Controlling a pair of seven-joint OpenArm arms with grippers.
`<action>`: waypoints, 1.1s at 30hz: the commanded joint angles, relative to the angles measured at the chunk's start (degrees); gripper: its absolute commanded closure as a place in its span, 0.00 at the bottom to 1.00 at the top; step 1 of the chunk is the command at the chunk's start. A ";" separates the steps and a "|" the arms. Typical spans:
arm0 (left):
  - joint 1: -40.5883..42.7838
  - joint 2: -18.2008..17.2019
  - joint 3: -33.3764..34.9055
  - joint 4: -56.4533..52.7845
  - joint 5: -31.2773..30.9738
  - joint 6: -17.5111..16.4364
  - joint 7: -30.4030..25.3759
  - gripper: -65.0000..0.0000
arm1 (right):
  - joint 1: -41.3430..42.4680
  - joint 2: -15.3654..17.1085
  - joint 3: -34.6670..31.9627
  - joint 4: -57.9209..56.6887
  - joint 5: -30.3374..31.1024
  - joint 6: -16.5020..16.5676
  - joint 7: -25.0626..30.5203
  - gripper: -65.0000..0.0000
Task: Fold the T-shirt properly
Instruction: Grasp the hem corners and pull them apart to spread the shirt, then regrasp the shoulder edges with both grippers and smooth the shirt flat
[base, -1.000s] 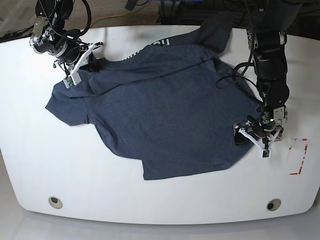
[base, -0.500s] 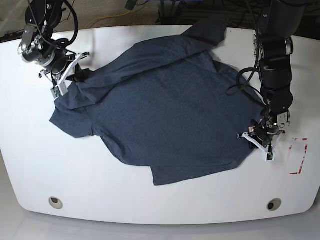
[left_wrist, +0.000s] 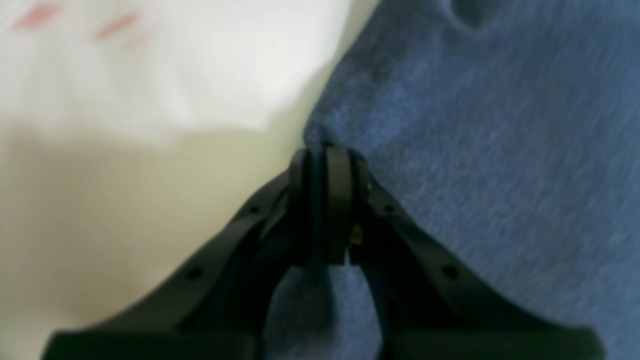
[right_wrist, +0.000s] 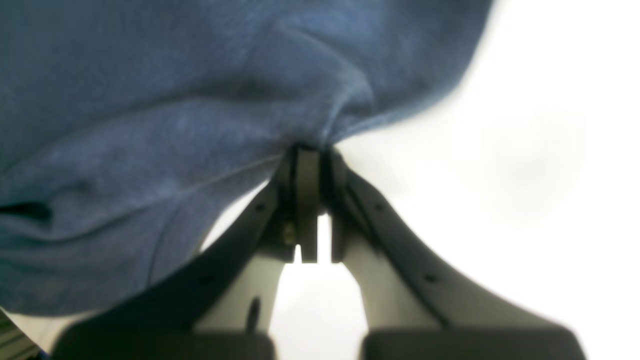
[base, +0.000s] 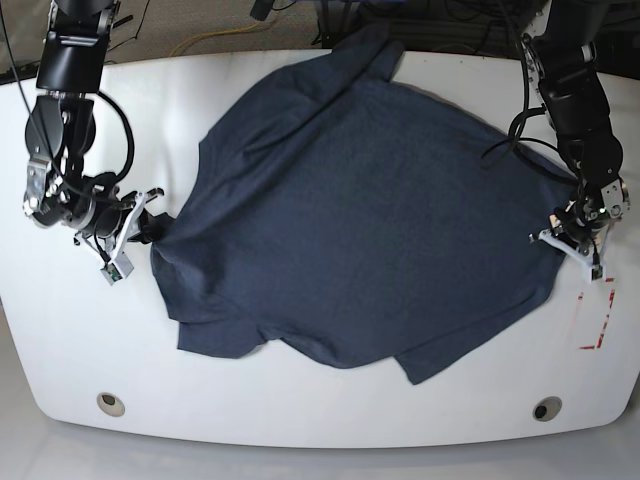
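The dark slate-blue T-shirt (base: 370, 220) lies spread over the white table (base: 60, 330), one sleeve reaching the far edge. My left gripper (base: 572, 243) is shut on the shirt's right edge; in the left wrist view its jaws (left_wrist: 322, 155) pinch the blue cloth (left_wrist: 475, 125). My right gripper (base: 138, 237) is shut on the shirt's left edge; the right wrist view shows the jaws (right_wrist: 310, 150) closed on a bunched fold of fabric (right_wrist: 200, 100). The lettering near the collar is hidden.
Red tape marks (base: 598, 315) sit on the table just below my left gripper. Two round holes (base: 111, 404) (base: 546, 409) sit near the front edge. Cables (base: 230, 35) lie behind the table.
Both grippers have moved outward and the right one toward the front, pulling the shirt wider and rotating it. The bottom hem has shifted right.
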 joint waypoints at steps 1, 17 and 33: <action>1.84 -0.17 -1.13 6.06 0.97 0.19 3.92 0.94 | 4.72 2.64 -2.57 -3.42 -0.30 -0.07 0.60 1.00; 16.26 5.19 -6.84 35.95 0.97 -4.29 13.85 0.69 | 22.74 1.76 -10.39 -20.30 -7.86 0.01 4.12 0.90; 18.37 6.07 -6.84 46.85 1.06 -17.30 17.81 0.28 | 7.62 0.53 10.45 -7.55 2.87 0.01 -2.74 0.47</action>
